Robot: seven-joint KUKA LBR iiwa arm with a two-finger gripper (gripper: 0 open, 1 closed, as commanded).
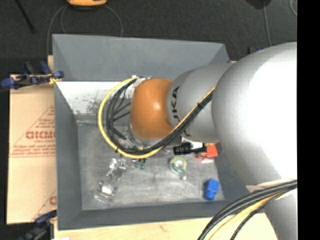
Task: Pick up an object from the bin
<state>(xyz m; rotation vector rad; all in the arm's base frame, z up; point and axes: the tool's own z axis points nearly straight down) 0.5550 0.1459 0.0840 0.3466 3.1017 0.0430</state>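
- Orange, the rounded cover (150,109) on the robot's wrist sits right over the pincer (135,154). Only a little metal shows beneath it, low over the floor of the grey bin (67,159).
- Whether the pincer is open or closed cannot be told, and nothing can be seen gripped in it.
- Looped black and yellow cables (103,115) hang round the cover on its left side.
- Just beneath the pincer, towards the near wall, lies a small dark green bit (138,165). What it is cannot be made out.
- A little further out, down and to the pincer's left, lies a clear glassy piece (112,180), long and irregular, flat on the bin floor.
- These two are the closest candidates for the pick. Which one is meant cannot be told.
- To the pincer's right lies a round, greenish see-through ring (177,165).
- Beyond that ring are a black-and-white pen-like thing (189,148) and a red-orange block (211,151), both partly under the arm.
- Farthest out, in the near right corner, is a blue block (211,189).
- Likely risks:
  - The glassy piece looks smooth and thin, so it may slip out or be pushed aside.
  - The pincer may close on the bare floor between the two nearest things.
  - The hanging cables could snag on the bin wall when the arm lifts.
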